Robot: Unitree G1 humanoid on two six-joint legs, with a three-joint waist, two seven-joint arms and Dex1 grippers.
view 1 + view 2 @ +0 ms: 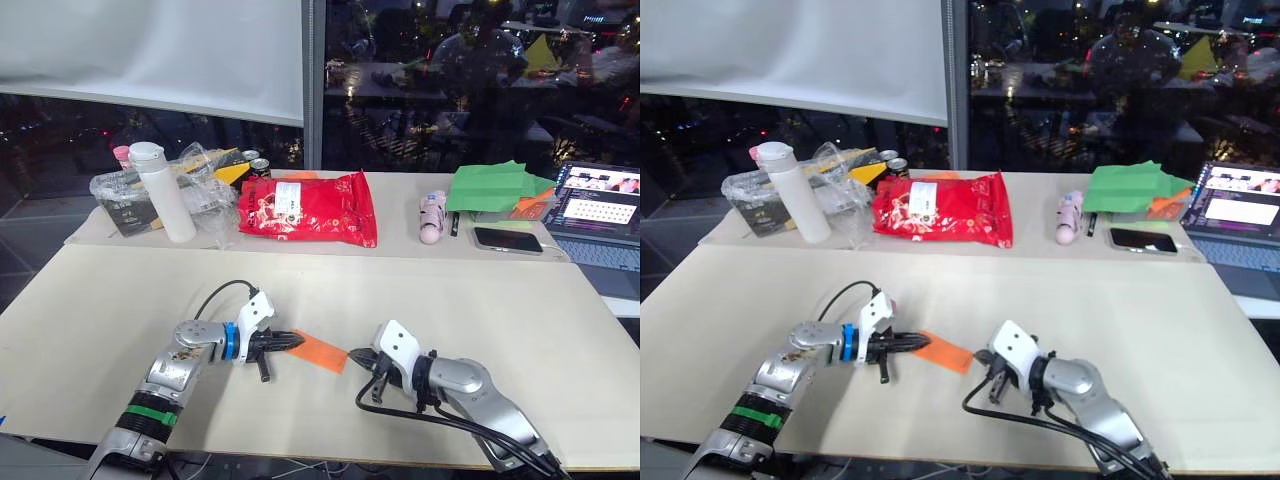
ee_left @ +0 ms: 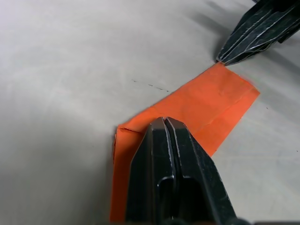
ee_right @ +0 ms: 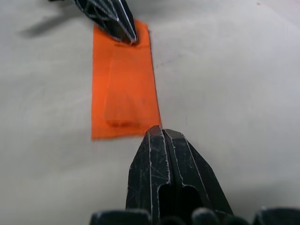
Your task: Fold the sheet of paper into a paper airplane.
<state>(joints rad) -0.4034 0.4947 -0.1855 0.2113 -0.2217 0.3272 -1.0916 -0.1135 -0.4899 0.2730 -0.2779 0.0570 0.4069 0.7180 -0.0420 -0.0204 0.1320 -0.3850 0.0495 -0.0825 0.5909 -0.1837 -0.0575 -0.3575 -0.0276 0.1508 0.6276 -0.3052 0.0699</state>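
Observation:
The sheet of paper (image 1: 320,351) is bright orange and folded into a narrow layered strip, lying flat on the near part of the table. My left gripper (image 1: 297,343) is shut, its tip resting on the strip's left end (image 2: 206,103). My right gripper (image 1: 355,357) is also shut, and its tip touches the corner of the strip's right end (image 3: 122,84). The two grippers point at each other along the strip. In the right wrist view the left gripper's fingertips (image 3: 126,28) sit on the far end of the paper.
Along the back of the table (image 1: 100,300) lie a red snack bag (image 1: 308,208), a white bottle (image 1: 170,192) by a clear plastic bag, a pink object (image 1: 432,218), a green paper stack (image 1: 497,188), a phone (image 1: 508,240) and a laptop (image 1: 600,215).

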